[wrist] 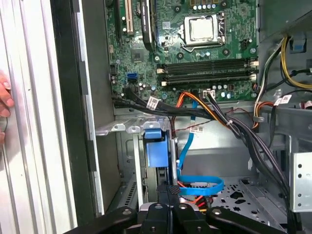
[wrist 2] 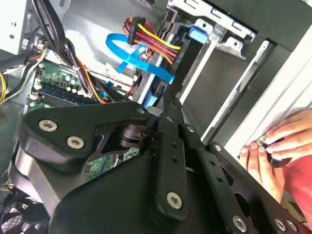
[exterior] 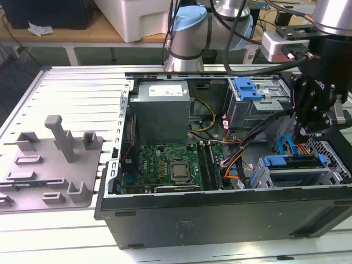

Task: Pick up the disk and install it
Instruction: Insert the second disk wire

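Observation:
The disk (exterior: 291,163) sits in the lower drive cage (exterior: 264,177) at the exterior view's right of the open computer case, with its blue carrier rail on top. The carrier's blue end (wrist: 157,148) shows in the cage slot in the first wrist view, and in the second wrist view as the disk's blue tab (wrist 2: 197,34). My gripper (exterior: 300,135) hangs just above the cage, apart from the disk. Its fingers meet at the gripper tip (wrist: 170,189), also visible at the gripper tip (wrist 2: 165,100), shut with nothing between them.
Blue data cables (wrist: 202,185) and a red-yellow power bundle (wrist 2: 146,36) lie close to the gripper. A second cage with a blue latch bracket (exterior: 246,88) stands behind. The motherboard (exterior: 170,165) fills the case middle. A person's hand (wrist 2: 273,151) rests outside the case wall. A grey fixture (exterior: 52,159) lies at the left.

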{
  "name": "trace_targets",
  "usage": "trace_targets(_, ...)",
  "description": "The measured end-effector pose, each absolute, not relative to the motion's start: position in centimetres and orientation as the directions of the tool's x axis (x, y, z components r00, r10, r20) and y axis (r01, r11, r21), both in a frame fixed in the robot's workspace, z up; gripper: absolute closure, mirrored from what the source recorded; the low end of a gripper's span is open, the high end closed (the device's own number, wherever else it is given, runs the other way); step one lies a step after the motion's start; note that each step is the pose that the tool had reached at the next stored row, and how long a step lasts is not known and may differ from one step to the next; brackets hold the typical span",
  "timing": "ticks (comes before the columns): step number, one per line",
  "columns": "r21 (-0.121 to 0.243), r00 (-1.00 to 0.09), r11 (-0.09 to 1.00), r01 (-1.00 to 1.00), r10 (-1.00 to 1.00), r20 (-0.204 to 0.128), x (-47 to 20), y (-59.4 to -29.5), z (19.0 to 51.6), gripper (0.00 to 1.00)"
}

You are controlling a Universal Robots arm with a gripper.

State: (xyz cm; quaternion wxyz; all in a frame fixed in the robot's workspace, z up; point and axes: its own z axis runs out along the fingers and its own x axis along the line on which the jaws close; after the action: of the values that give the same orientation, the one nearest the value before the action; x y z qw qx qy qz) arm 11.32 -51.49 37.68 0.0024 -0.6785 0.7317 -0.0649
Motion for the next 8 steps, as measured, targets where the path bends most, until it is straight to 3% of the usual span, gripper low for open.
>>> trace_targets(8,-0.104,-0.079,0.069,-0.992,-0.992,0.095,10.3,-51.35,37.68,0.89)
